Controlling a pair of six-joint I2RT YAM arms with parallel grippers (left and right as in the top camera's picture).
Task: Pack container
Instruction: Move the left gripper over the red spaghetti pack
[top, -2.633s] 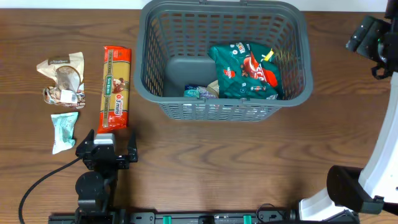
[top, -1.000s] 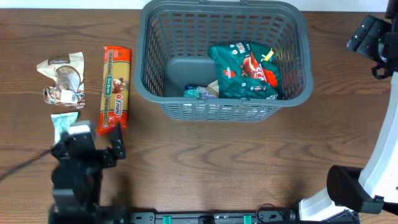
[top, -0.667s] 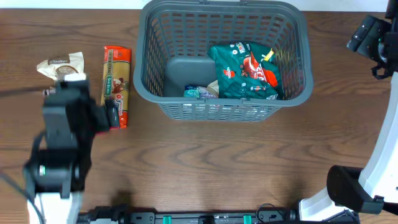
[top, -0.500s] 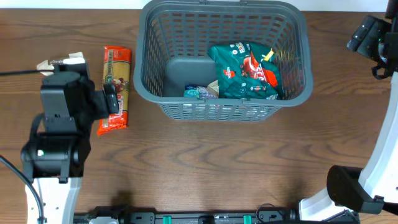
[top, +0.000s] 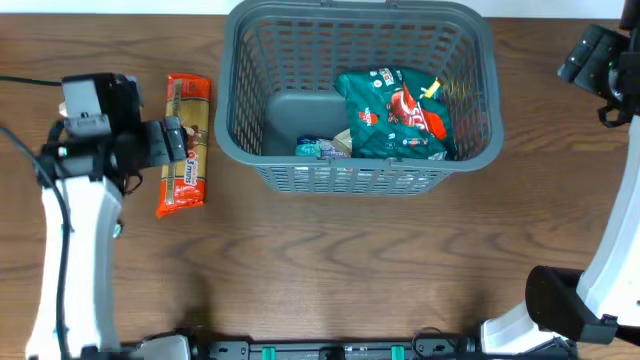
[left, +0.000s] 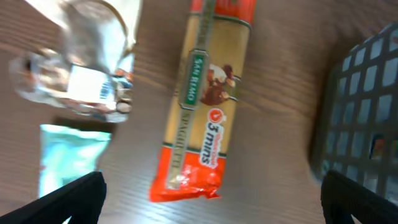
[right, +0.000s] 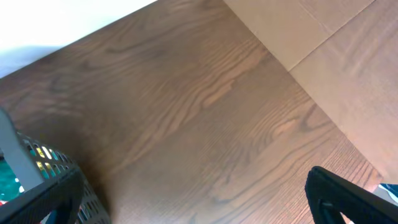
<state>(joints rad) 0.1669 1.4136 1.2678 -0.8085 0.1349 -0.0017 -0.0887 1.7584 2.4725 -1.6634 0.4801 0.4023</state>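
The container (top: 352, 179), a dark grey slotted basket, stands at the back middle of the table; its wall also shows in the left wrist view (left: 364, 106) and the right wrist view (right: 34, 186). Inside lie a green and red packet (top: 395, 115) and a small packet (top: 320, 148). An orange spaghetti packet (top: 189, 100) (left: 211, 106) lies to its left. My left gripper (top: 130, 150) (left: 211, 190) hovers open above the packet's middle, nothing between its fingers. My right gripper (top: 600, 62) (right: 199, 211) stands open over bare wood, right of the container.
A crumpled clear packet (left: 87, 68) and a pale teal packet (left: 62, 155) lie left of the spaghetti; the left arm hides both from overhead. The table's far right edge and a floor (right: 336, 56) beyond it show in the right wrist view.
My left arm has risen from the table's front edge and swung back over the loose packets, covering the crumpled and teal packets from overhead. The right arm has not moved.
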